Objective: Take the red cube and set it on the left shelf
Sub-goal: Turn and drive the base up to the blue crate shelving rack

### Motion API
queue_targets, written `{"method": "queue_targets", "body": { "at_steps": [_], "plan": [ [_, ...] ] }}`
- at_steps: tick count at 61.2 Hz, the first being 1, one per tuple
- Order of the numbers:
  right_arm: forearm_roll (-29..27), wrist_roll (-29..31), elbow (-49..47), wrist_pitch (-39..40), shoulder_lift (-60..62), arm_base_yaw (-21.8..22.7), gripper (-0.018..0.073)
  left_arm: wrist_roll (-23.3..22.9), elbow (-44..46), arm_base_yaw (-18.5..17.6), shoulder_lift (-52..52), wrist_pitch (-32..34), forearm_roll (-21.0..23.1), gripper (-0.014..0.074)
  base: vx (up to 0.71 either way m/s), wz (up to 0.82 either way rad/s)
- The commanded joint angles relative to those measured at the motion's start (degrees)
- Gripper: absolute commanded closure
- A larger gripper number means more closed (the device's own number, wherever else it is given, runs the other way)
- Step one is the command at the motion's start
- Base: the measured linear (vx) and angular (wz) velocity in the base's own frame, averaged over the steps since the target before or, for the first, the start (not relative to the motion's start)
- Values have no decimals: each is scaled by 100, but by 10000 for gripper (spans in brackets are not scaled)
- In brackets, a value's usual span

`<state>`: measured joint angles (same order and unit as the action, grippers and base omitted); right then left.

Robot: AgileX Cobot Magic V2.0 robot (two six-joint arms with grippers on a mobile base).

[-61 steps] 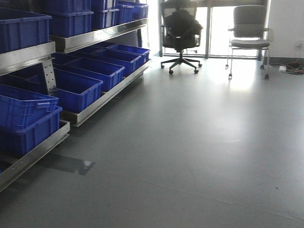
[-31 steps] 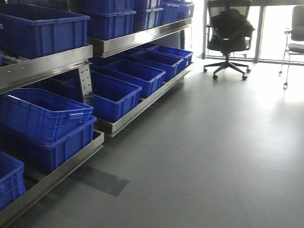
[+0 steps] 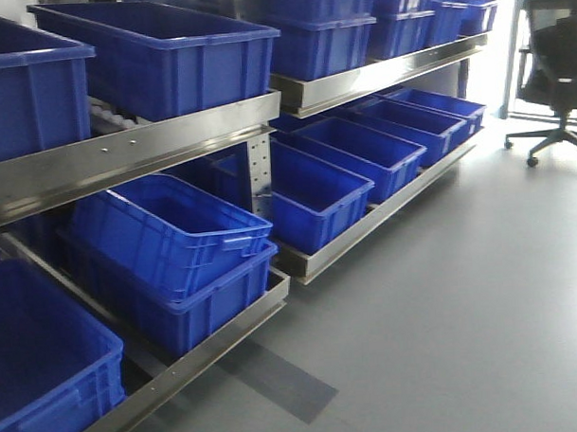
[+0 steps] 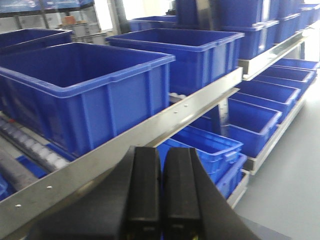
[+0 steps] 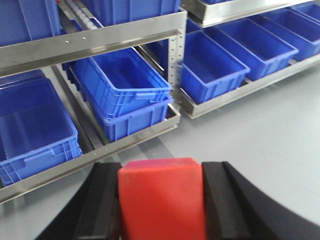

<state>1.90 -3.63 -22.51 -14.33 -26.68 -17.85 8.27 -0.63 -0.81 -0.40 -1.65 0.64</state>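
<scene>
The red cube (image 5: 161,200) fills the bottom of the right wrist view, clamped between the two black fingers (image 5: 102,200) of my right gripper (image 5: 161,172), which is shut on it above the grey floor. My left gripper (image 4: 161,155) is shut with nothing between its fingers, held in front of the steel rail of the shelf (image 4: 165,117). The shelf (image 3: 172,135) stands on the left in the front view, a two-level steel rack loaded with blue bins (image 3: 170,230). Neither gripper shows in the front view.
Open blue bins (image 5: 120,82) sit on the lower level, more blue bins (image 4: 85,85) on the upper level. The steel lower rail (image 3: 194,357) runs along the grey floor (image 3: 444,315). A black office chair (image 3: 558,55) stands at the far right.
The front view has swung left and closer to the shelf: the bins now fill the left half, and the chairs and window have slid off to the right.
</scene>
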Motion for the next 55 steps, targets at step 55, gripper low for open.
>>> {"method": "queue_targets", "body": {
  "at_steps": [55],
  "plan": [
    [16, 28, -161, 484, -7, 18, 501, 3, -126, -38, -2, 513, 27, 491, 27, 51]
  ]
}}
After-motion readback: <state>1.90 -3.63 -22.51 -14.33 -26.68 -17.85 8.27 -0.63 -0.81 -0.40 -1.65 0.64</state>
